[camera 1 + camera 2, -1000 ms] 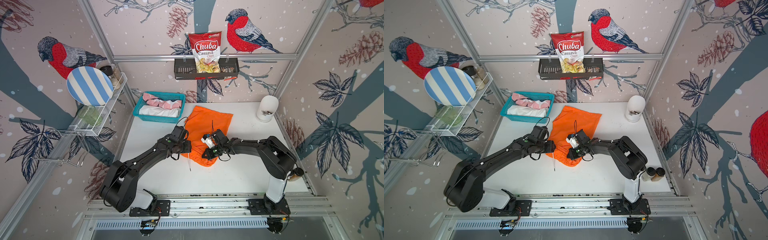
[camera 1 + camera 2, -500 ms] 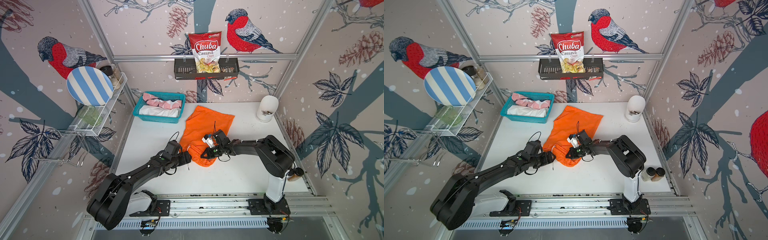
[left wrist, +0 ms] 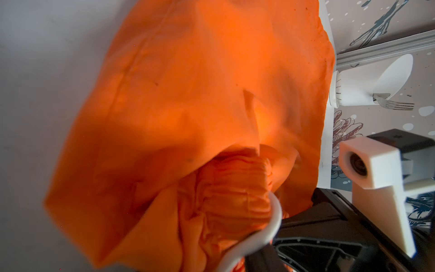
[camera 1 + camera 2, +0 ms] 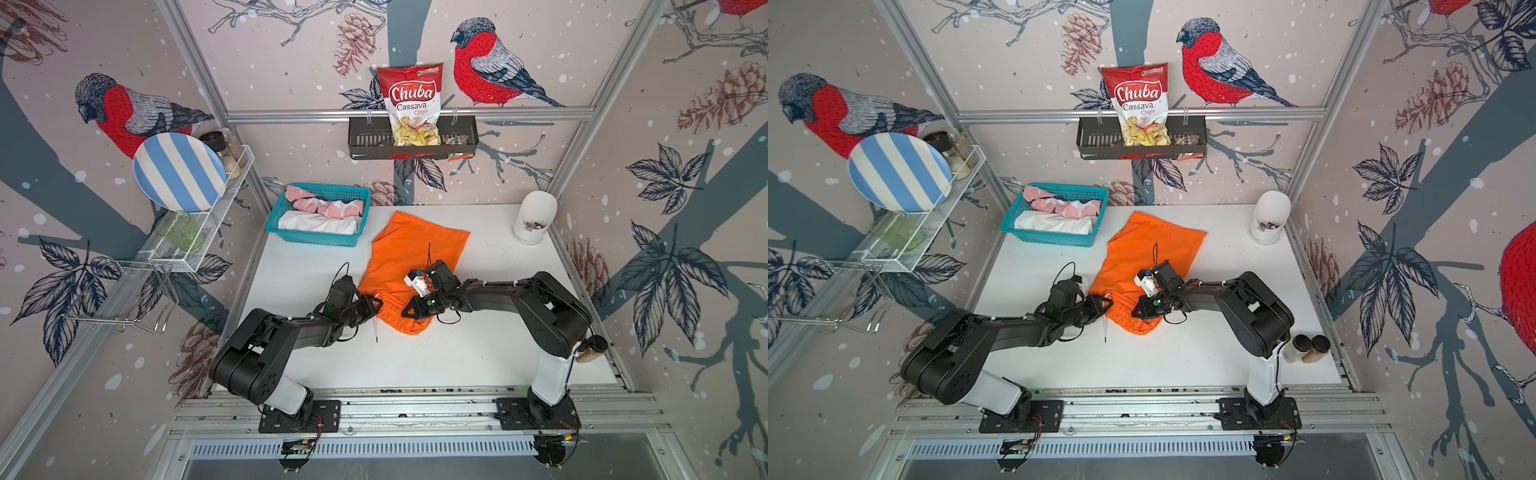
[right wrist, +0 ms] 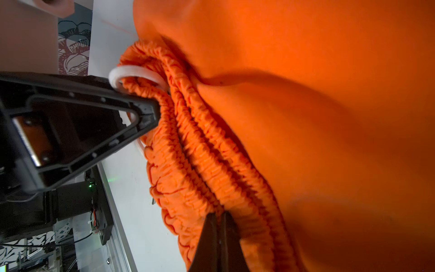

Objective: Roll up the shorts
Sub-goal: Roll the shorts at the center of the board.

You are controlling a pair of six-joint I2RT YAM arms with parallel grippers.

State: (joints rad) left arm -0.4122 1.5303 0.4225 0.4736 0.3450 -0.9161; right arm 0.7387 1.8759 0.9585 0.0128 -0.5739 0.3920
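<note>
In both top views the orange shorts (image 4: 411,249) lie spread on the table (image 4: 457,353), with the gathered waistband (image 4: 390,305) nearest us and folded over once. The left fingers (image 4: 368,303) and right fingers (image 4: 412,309) meet it from opposite sides, close together. We think that closeness is the main risk: with both holds bunched at one end, the roll could come out skewed or loose and fall open.

A thin drawstring (image 4: 1105,330) trails onto the table. The teal basket (image 4: 316,241), holding the white shorts (image 4: 320,224) and pink shorts (image 4: 320,205), sits just beside the far corner of the orange fabric. A roll pushed that way could nudge it. The white cutlery holder (image 4: 534,220) and the spice jars (image 4: 1308,347) stand well apart.

The left wrist view shows the waistband crumpled under a lifted flap, with a white cord loop (image 3: 275,219) curling across it. We cannot make out this arm's own fingers here.

In the right wrist view the right fingers (image 5: 211,242) are pressed fully together on the waistband's ridges, which looks a firm hold. The left fingers (image 5: 148,113) are still partly open, closing on the band's very end, and the cord loop (image 5: 138,71) wraps over them. A shallow bite could slip, or the cord could snag and drag the band when the fingers turn.
</note>
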